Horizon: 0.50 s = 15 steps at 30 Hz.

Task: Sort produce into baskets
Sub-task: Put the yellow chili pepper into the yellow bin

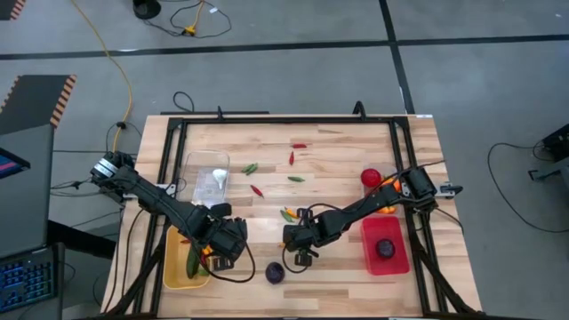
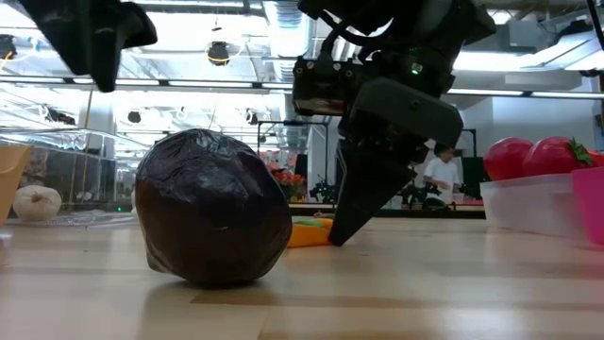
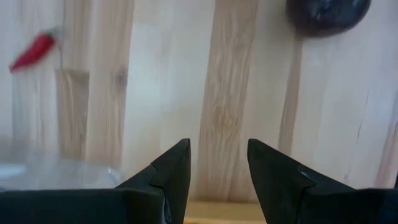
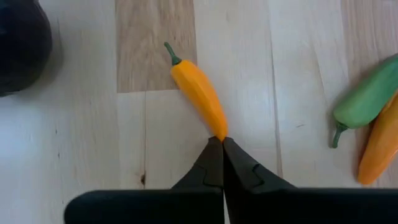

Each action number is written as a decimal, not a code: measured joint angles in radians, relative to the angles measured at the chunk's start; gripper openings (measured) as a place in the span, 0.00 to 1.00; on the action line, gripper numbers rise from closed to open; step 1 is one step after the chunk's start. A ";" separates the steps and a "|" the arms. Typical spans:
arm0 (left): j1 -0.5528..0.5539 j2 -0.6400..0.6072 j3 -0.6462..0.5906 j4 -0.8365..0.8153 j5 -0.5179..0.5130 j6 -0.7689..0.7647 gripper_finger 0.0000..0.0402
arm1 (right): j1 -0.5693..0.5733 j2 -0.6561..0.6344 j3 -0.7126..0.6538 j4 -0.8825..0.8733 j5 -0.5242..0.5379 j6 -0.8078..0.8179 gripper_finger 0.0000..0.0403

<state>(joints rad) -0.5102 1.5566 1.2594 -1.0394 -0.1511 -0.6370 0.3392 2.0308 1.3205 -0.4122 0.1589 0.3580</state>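
My right gripper (image 4: 222, 142) points down at the table's near middle (image 1: 300, 252), shut at the pointed end of an orange chilli (image 4: 198, 93) that lies flat on the wood. A dark purple round (image 1: 275, 272) rests on the table just beside it (image 2: 212, 208). My left gripper (image 3: 217, 158) hangs open over bare wood beside the yellow basket (image 1: 175, 277), with nothing between its fingers. A green chilli (image 4: 367, 99) and another orange one (image 4: 379, 146) lie close together nearby. My right gripper pinches the orange chilli's pointed end (image 4: 219, 133), opposite the stem, between its two fingertips. The fingers come from above, slanting down, roughly in line with the chilli. The chilli lies flat on the table, with only its very tip between the fingers.
The red basket (image 1: 385, 244) at the near right holds a purple round. The clear basket (image 1: 206, 176) at the far left holds white garlic. A tomato (image 1: 371, 178) and loose chillies (image 1: 296, 162) lie across the far half of the table.
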 joint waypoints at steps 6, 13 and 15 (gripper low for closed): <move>0.000 0.000 0.000 0.098 -0.055 0.106 0.36 | -0.014 -0.001 0.061 0.000 -0.005 0.015 0.08; 0.000 0.000 0.000 0.186 -0.105 0.144 0.36 | -0.021 -0.003 0.150 0.011 -0.004 0.015 0.05; 0.000 0.000 0.000 0.188 -0.105 0.143 0.36 | -0.021 -0.003 0.168 0.023 -0.004 0.016 0.07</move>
<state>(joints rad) -0.5101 1.5566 1.2594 -0.8516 -0.2558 -0.4942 0.3180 2.0277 1.4886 -0.3895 0.1551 0.3740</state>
